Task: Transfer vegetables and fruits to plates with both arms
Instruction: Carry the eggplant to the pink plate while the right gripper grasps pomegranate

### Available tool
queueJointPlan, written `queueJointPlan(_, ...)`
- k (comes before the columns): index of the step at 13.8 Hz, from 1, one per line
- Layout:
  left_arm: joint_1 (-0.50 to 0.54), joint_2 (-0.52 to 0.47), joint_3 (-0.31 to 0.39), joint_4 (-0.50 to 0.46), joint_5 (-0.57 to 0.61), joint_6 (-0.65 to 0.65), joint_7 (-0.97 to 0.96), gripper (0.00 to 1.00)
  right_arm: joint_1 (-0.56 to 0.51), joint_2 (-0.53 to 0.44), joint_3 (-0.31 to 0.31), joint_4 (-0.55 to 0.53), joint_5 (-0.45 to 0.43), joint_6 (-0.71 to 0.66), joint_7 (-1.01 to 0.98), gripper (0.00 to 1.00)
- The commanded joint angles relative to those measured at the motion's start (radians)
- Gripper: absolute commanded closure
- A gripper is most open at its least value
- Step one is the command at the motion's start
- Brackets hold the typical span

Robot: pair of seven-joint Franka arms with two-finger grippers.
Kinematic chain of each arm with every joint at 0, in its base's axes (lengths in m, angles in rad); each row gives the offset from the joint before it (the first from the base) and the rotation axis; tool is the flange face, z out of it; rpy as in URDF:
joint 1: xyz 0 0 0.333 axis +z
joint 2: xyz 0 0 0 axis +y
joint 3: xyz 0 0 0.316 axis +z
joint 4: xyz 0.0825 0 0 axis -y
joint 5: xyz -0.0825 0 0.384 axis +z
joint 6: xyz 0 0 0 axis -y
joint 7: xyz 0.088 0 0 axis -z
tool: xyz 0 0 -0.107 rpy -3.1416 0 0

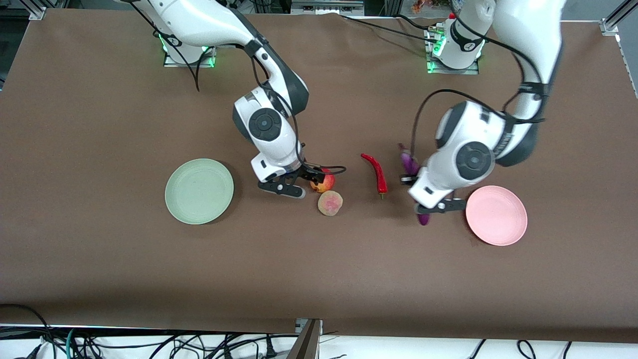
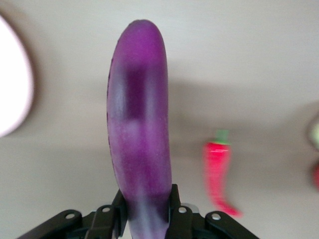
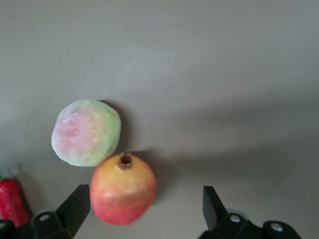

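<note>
Pointing toward the front camera, gripper-clamped eggplant (image 2: 139, 129)

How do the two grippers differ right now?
The left gripper is shut on the eggplant; the right gripper is open and holds nothing. The left one has its target between its fingers beside the pink plate; the right one has the pomegranate below its open fingers, nearer one of them. Both are black, two-fingered and well above the table.
</note>
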Motion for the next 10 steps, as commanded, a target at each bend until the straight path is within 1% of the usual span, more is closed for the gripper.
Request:
queueJointPlan(1, 0.109, -0.019, -0.004, -0.024, 0.090, -0.025, 0.227, 0.76, 0.043, 0.074, -0.006, 0.038, 0.009, 0.101, 0.083, 0.00)
queueJointPlan(2, 0.151, -0.019, -0.004, -0.024, 0.095, -0.023, 0.305, 0.70, 0.058, 0.100, -0.006, 0.065, 0.008, 0.112, 0.113, 0.00)
queueJointPlan(4, 0.229, -0.007, -0.002, -0.024, 0.109, -0.004, 0.421, 0.70, 0.075, 0.143, -0.007, 0.110, 0.008, 0.114, 0.146, 0.00)
queueJointPlan(5, 0.261, 0.005, -0.004, -0.024, 0.135, 0.021, 0.467, 0.70, 0.080, 0.152, -0.007, 0.111, 0.006, 0.115, 0.150, 0.00)
queueJointPlan(7, 0.310, 0.057, -0.005, -0.025, 0.142, 0.070, 0.589, 0.73, 0.086, 0.162, -0.007, 0.110, 0.003, 0.117, 0.152, 0.01)
queueJointPlan(8, 0.326, 0.085, -0.005, -0.025, 0.135, 0.076, 0.620, 0.73, 0.086, 0.163, -0.007, 0.108, 0.002, 0.117, 0.151, 0.06)
queueJointPlan(9, 0.334, 0.103, -0.005, -0.027, 0.132, 0.081, 0.628, 0.72, 0.088, 0.163, -0.007, 0.105, -0.001, 0.117, 0.149, 0.18)
queueJointPlan(10, 0.335, 0.117, -0.007, -0.025, 0.130, 0.081, 0.628, 0.72, 0.088, 0.163, -0.007, 0.104, -0.003, 0.117, 0.147, 0.34)
